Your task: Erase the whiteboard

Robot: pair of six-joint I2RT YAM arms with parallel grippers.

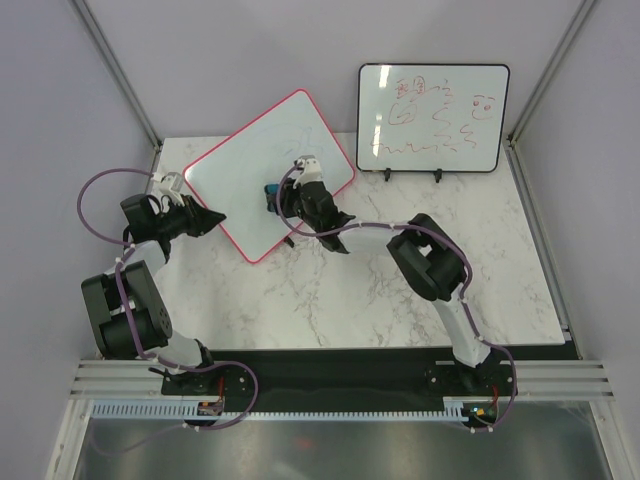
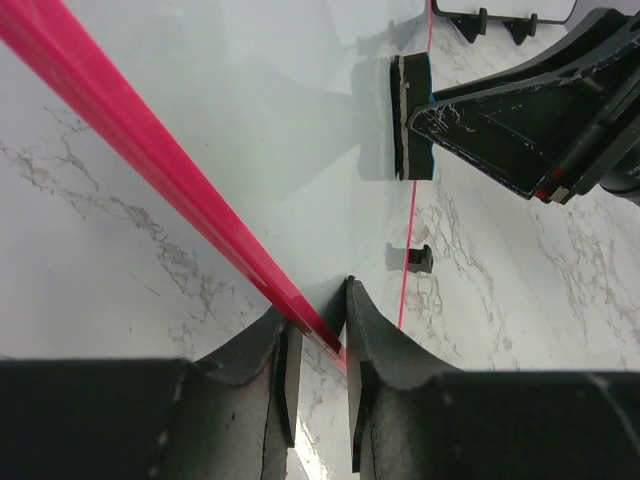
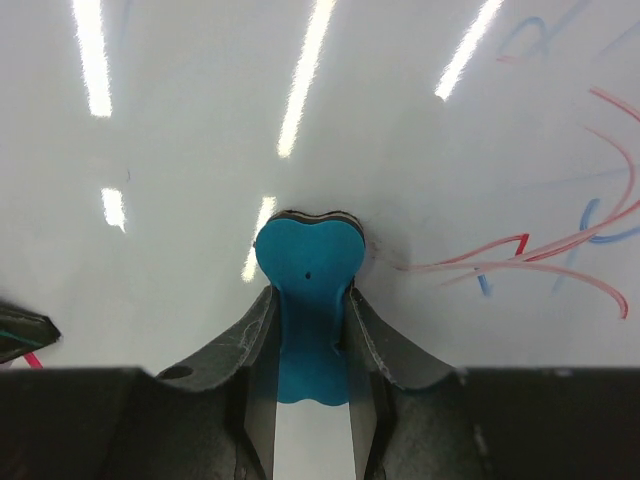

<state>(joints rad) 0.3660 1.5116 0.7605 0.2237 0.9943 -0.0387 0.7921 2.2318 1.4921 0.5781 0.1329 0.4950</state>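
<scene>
The whiteboard (image 1: 250, 175) with the pink-red frame lies turned at an angle on the marble table. My left gripper (image 1: 210, 218) is at its left edge. In the left wrist view this gripper (image 2: 318, 325) is shut on the red frame (image 2: 150, 140). My right gripper (image 1: 278, 200) reaches over the board's lower middle and is shut on a blue eraser (image 3: 308, 262), whose black pad presses on the white surface (image 3: 180, 160). Red and blue scribbles (image 3: 540, 255) lie to the right of the eraser. The eraser (image 2: 412, 117) also shows in the left wrist view.
A black-framed whiteboard (image 1: 433, 118) with red writing stands upright on black feet at the back right of the table (image 1: 400, 300). Grey walls close in the left, right and back sides. The arm bases sit at the near edge.
</scene>
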